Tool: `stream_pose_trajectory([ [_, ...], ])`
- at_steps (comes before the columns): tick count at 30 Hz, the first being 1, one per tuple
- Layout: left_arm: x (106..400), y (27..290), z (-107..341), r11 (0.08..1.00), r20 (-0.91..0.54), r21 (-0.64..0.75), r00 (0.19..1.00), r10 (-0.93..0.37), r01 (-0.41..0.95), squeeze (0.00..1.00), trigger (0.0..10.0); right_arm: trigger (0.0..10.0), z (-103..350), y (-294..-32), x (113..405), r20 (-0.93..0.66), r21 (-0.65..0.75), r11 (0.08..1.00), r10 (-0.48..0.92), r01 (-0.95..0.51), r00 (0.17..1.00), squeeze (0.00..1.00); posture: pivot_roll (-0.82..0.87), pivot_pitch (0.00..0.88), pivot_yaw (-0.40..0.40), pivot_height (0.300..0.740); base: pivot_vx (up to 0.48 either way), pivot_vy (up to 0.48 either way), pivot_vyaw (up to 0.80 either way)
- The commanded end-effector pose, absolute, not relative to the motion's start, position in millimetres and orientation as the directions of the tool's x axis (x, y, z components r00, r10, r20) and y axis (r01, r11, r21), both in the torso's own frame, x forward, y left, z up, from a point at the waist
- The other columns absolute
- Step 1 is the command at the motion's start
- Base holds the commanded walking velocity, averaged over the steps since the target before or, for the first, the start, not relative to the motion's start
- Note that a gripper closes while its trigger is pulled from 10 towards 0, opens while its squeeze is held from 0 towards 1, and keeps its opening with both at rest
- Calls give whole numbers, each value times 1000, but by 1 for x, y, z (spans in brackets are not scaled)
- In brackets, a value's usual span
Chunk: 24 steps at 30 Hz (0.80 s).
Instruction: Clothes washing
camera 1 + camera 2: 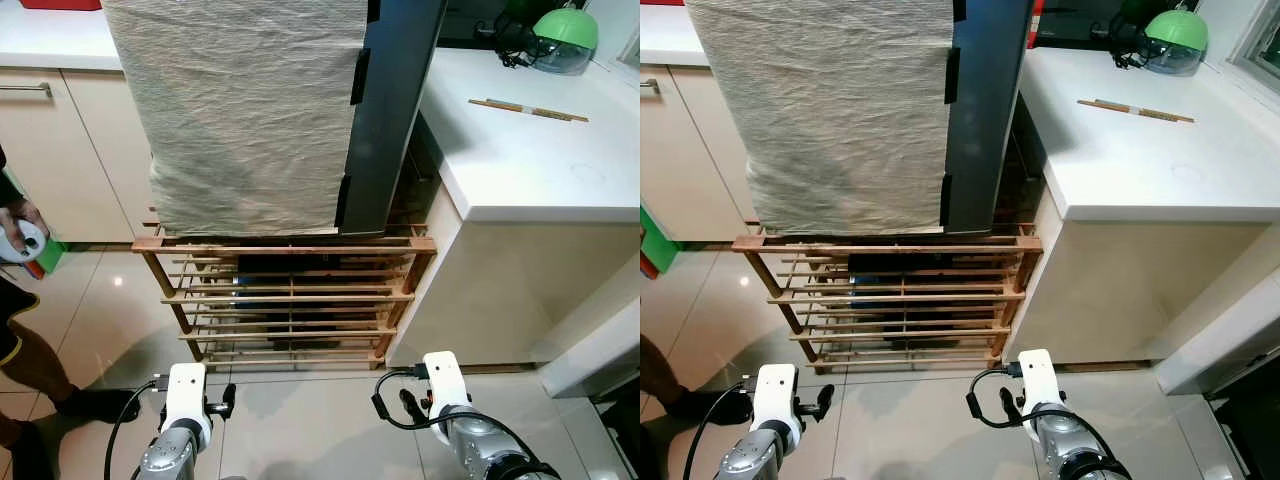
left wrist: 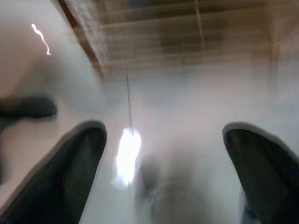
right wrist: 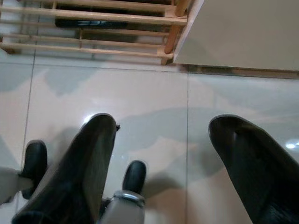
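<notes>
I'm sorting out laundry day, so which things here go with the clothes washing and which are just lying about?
For the washing:
grey cloth draped over the dark upright panel
wooden rack underneath

Just lying about:
chopsticks on the white counter
clear container with a green lid
white object in a person's hand

Bright, even indoor light; glossy floor tiles [image 3: 140,93] glare, left wrist view blurred.
</notes>
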State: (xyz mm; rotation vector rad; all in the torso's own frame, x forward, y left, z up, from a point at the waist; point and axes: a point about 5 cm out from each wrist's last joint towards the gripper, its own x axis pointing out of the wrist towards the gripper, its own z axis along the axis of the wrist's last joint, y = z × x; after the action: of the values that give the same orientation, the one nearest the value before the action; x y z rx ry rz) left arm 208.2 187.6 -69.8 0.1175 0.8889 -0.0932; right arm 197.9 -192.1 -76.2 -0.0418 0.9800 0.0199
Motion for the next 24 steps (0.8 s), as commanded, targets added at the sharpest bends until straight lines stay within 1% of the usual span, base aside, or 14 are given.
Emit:
stream_pose_trajectory([
  [1,218,186,-67,956,-840,138,542,-26,260,0,10000,10000,-88,-210,170,-884,-39,995,-76,88,462,0,-66,0,54,740,0,0,0],
  [3,218,188,-66,955,-838,145,546,-20,258,0,10000,10000,-86,-209,175,-873,-30,995,-71,91,482,0,-65,0,53,740,0,0,0],
  [13,221,188,-65,953,-844,155,537,-9,261,0,10000,10000,-85,-207,177,-870,-24,995,-67,94,488,0,-66,0,55,740,0,0,0],
  [14,223,189,-64,954,-835,164,550,-2,252,0,10000,10000,-84,-207,179,-865,-20,995,-66,97,498,0,-67,0,55,740,0,0,0],
  [15,226,191,-61,958,-819,174,574,11,230,0,10000,10000,-81,-206,185,-847,0,994,-56,106,529,0,-66,0,55,740,0,0,0],
  [16,226,191,-61,958,-819,174,574,11,230,0,10000,10000,-81,-206,185,-847,0,994,-56,106,529,0,-66,0,55,740,0,0,0],
  [17,231,194,-57,960,-796,185,606,21,210,0,10000,10000,-79,-205,189,-833,6,995,-50,99,551,0,-72,0,59,740,0,0,0],
  [18,240,198,-50,969,-748,188,663,37,159,0,10000,10000,-74,-203,197,-802,8,997,-38,73,597,0,-76,0,63,740,0,0,0],
  [20,242,198,-48,971,-738,187,674,40,147,0,10000,10000,-73,-203,198,-795,7,998,-35,66,606,0,-76,0,63,740,0,0,0],
  [21,257,207,-33,984,-657,162,753,47,79,0,10000,10000,-60,-203,215,-711,27,999,-8,39,704,0,-81,0,66,740,0,0,0],
  [22,264,212,-25,986,-614,157,788,48,62,0,10000,10000,-53,-204,222,-667,28,999,5,18,745,0,-81,0,66,740,0,0,0],
  [23,268,214,-21,986,-586,155,809,47,54,0,10000,10000,-49,-204,226,-640,27,1000,14,5,768,0,-81,0,66,740,0,0,0],
  [24,272,215,-14,986,-549,151,836,20,76,0,10000,10000,-44,-205,230,-610,28,1000,21,-5,792,0,-83,0,67,740,0,0,0],
])
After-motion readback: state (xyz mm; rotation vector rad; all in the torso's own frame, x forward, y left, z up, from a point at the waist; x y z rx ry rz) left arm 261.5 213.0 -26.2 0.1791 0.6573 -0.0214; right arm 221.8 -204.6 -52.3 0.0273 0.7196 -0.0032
